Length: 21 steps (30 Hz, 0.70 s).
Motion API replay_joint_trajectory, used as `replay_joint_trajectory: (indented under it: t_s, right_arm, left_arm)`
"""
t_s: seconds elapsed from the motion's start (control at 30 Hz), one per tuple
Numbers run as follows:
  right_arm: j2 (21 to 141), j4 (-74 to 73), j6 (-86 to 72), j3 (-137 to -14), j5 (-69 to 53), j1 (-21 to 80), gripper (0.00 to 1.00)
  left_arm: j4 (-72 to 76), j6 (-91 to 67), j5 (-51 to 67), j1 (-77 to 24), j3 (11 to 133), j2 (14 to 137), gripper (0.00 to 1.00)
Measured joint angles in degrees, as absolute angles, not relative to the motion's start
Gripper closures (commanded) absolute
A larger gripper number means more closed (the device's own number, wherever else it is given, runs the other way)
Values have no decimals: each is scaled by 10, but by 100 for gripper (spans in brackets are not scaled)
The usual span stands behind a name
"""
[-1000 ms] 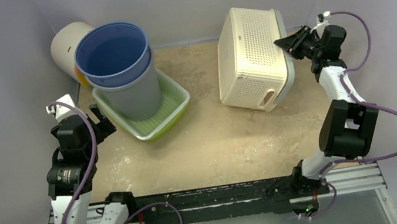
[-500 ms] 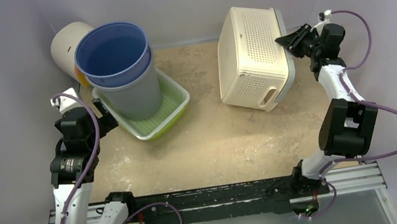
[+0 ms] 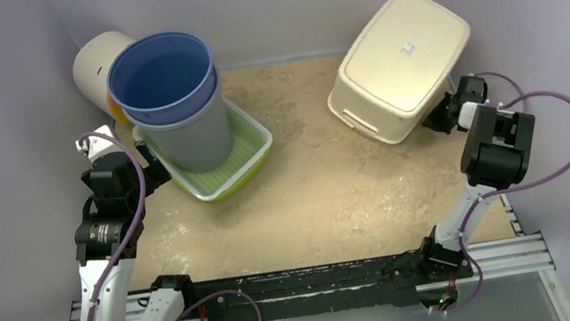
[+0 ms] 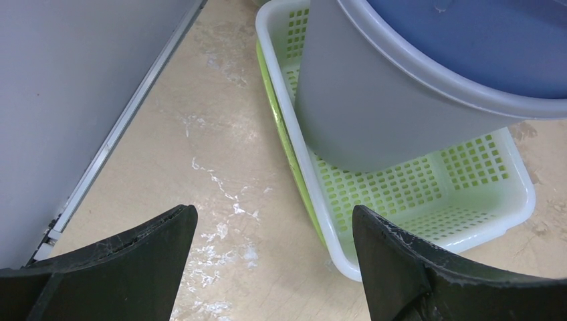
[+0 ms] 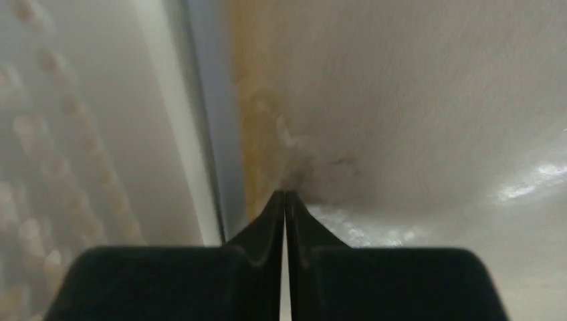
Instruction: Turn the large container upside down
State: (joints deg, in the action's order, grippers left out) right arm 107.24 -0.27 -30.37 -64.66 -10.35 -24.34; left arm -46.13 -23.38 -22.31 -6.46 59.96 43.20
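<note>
The left gripper (image 4: 273,212) is held wide open and empty beside the green tray (image 3: 251,153), in which a grey bucket (image 3: 197,135) is stood. The cream perforated basket (image 3: 401,49) is seen base-up at the far right of the table (image 3: 313,199), with the right gripper (image 5: 285,195) pressed together on nothing beside its wall.

Cream perforated basket (image 3: 402,53) lies bottom-up and tilted at the far right of the counter (image 3: 313,199), its solid base facing upward.
</note>
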Motion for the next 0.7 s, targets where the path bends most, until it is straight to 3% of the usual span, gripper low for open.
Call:
replay_joint_trajectory:
  t_s: [0.27, 0.43, 0.7]
  right_arm:
    - [1075, -55, -272, -642, -70, -239, 100]
    - [1061, -79, -263, -636, -64, -235, 80]
    - [976, -154, -244, -613, -35, -182, 73]
  left_arm:
    - [-442, -234, -221, -65, 592, 451, 13]
    - [-433, -234, -215, -65, 592, 465, 13]
    - [-416, -234, -212, -65, 592, 475, 13]
